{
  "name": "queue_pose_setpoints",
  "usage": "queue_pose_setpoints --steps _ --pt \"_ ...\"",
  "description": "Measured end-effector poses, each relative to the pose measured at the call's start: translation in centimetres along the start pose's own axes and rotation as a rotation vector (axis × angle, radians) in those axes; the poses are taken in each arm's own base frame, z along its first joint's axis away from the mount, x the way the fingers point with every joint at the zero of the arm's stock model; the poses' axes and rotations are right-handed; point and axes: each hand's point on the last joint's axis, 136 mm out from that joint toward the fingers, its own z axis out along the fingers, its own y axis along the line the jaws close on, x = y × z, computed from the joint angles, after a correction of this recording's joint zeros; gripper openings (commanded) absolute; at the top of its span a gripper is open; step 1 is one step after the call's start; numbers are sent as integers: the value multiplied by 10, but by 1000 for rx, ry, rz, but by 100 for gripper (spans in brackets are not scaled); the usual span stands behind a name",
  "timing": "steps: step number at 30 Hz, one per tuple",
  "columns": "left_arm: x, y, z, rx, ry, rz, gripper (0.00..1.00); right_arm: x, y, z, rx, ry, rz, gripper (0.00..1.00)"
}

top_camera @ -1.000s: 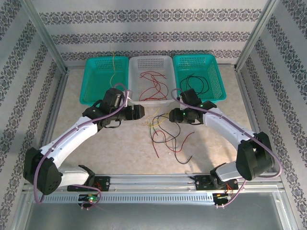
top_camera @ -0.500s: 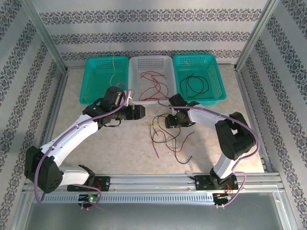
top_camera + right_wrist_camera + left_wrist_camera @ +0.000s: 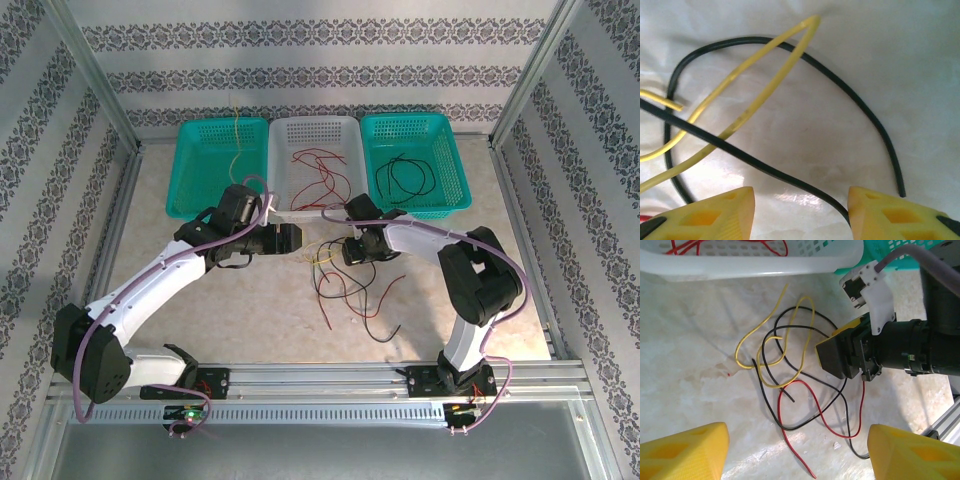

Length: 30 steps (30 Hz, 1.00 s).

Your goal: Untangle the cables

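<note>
On the table (image 3: 250, 312), just short of the white basket (image 3: 315, 122): a loose tangle of cables (image 3: 345, 285), yellow, black and red, looped through one another; well apart from the near rail. Looks partly sorted already (a yellow strand in the left teal basket (image 3: 200, 128), red ones in the white, black ones in the right teal basket (image 3: 410, 120)); judged mid-task, at the reach for the next strand.

Right end effector (image 3: 800, 215) low at the far edge of the tangle, fingers apart at a middling width, gripping nothing; straddling a black cable (image 3: 765, 168) running across the gap, with a yellow cable (image 3: 767, 87) looping just beyond. Left end effector (image 3: 797, 455) hovering beside the tangle, spread wide, holding nothing; facing the right one across the heap.

Calls next, probably, for closing on one strand alone, likely the black one between the right fingers; then lifting slowly to slide it out from the yellow and red loops rather than drag them along; may want the left to pin the rest down.

Thin, springy-looking wires, curled and flat on the surface; yellow loops crossing the black at several spots near the middle; red cable (image 3: 861, 405) trailing toward the near side; free ends showing, so seemingly overlaps rather than a tight knot.
</note>
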Motion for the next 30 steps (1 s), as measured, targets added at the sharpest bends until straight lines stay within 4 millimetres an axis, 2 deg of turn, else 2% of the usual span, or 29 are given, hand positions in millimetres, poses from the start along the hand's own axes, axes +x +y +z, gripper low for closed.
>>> queue_pose_setpoints --steps 2,7,9,13,14,18,22,26,30 --pt "2 1 1 -2 4 -2 73 -1 -1 -1 8 -6 -11 52" --pt "2 1 1 -1 5 -2 72 -3 -5 0 16 -2 -31 41" --pt "2 1 1 -2 5 -2 72 -4 -5 2 17 3 -35 30" --pt "6 4 3 -5 16 -6 72 -3 -4 3 16 5 -43 18" --pt "8 5 4 -6 20 -9 72 -3 -2 3 14 5 -48 12" --pt "11 7 5 -10 27 -16 72 -2 10 -3 -7 -6 -80 0" --pt "10 6 5 -5 24 -17 71 -6 36 -30 -56 -71 -128 0" --pt "10 6 7 0 22 -23 71 -12 65 -79 -129 -191 -178 0" --pt "12 7 10 5 27 -30 71 -15 82 -124 -186 -283 -210 0"
